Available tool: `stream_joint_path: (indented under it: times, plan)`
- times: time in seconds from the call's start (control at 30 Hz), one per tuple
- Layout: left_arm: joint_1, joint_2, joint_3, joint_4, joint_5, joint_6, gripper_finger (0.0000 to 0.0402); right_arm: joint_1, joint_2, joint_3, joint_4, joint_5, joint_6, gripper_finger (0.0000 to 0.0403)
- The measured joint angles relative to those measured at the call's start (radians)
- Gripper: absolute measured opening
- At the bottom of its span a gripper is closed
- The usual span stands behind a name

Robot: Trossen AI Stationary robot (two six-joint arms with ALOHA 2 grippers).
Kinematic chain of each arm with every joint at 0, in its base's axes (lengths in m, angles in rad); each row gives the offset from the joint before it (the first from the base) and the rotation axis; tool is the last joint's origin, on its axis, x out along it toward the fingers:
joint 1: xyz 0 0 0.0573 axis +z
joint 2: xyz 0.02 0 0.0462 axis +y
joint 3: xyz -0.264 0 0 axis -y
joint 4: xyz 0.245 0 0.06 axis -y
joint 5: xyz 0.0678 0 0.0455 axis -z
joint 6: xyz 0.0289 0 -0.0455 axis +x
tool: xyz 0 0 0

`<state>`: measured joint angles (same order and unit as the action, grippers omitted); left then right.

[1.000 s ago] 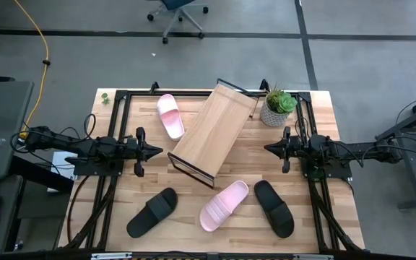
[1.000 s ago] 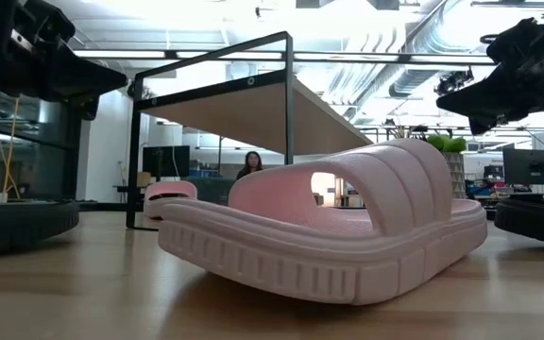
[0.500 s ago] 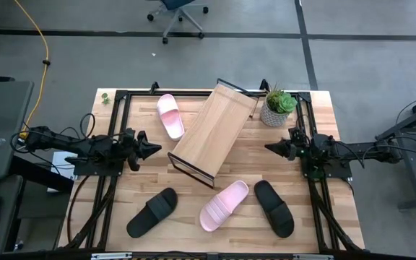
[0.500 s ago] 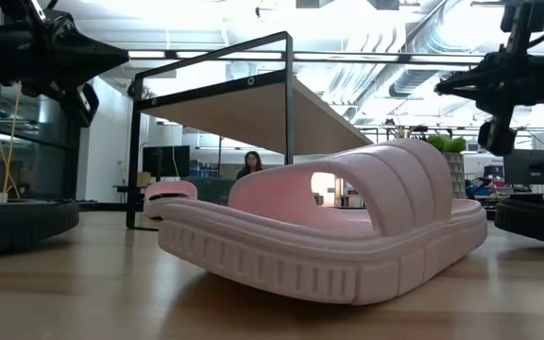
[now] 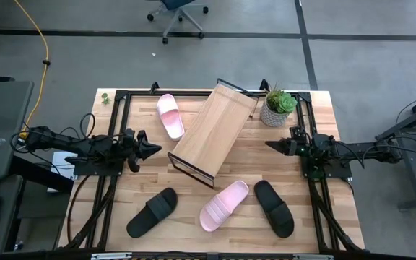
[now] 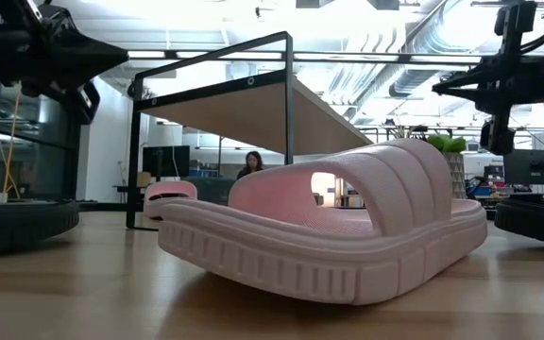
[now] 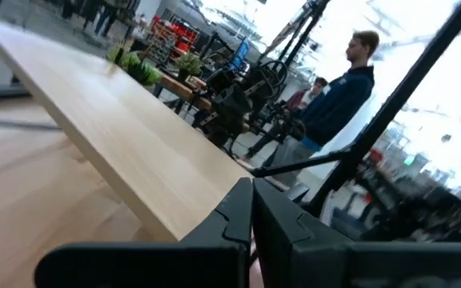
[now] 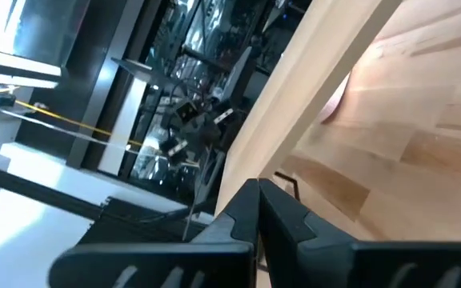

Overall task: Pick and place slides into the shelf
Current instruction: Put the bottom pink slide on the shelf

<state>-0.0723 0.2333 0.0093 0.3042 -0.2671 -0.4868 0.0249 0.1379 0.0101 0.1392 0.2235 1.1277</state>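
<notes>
Four slides lie sole-down on the plank table. One pink slide (image 5: 170, 115) is at the far left of the shelf, the other pink slide (image 5: 224, 205) near the front, filling the low view (image 6: 329, 236). A black slide (image 5: 152, 211) lies front left and another black slide (image 5: 274, 207) front right. The slanted light-wood shelf (image 5: 214, 132) stands mid-table on its black frame. My left gripper (image 5: 157, 149) hovers shut, left of the shelf's near end (image 7: 252, 192). My right gripper (image 5: 268, 144) hovers shut to the shelf's right (image 8: 258, 192). Neither touches anything.
A potted green plant (image 5: 276, 108) stands at the far right, just beyond the right gripper. Black arm rails run along both table sides. Bare planks lie between the shelf and the front row of slides. A person (image 7: 342, 88) stands in the room beyond the table.
Both grippers have rolled about their long axes, so each head shows narrower from above than a second ago. The right gripper has risen a little. Slides and shelf have stayed put.
</notes>
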Motion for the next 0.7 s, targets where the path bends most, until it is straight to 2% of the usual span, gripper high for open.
stream_joint_path:
  times: [0.1, 0.2, 0.33, 0.5, 0.7]
  plan:
    - [0.000, 0.000, 0.018, -0.002, 0.010, 0.047, 0.0001, 0.000, 0.000, 0.000, 0.000, 0.013, 0.019, 0.0000]
    - [0.000, 0.000, 0.082, -0.001, 0.021, 0.072, 0.0001, 0.000, 0.000, 0.000, 0.000, 0.045, 0.066, 0.0000]
    - [0.000, 0.000, 0.188, -0.057, 0.003, 0.188, 0.0001, 0.000, 0.000, 0.000, 0.000, 0.105, 0.106, 0.0000]
    - [0.000, 0.013, 0.377, -0.350, -0.082, 0.292, 0.0001, 0.000, 0.000, 0.000, 0.000, 0.146, 0.105, 0.0000]
    - [0.000, 0.110, 0.658, -0.694, -0.252, 0.454, 0.0001, 0.000, 0.000, 0.000, 0.000, 0.184, 0.106, 0.0000]
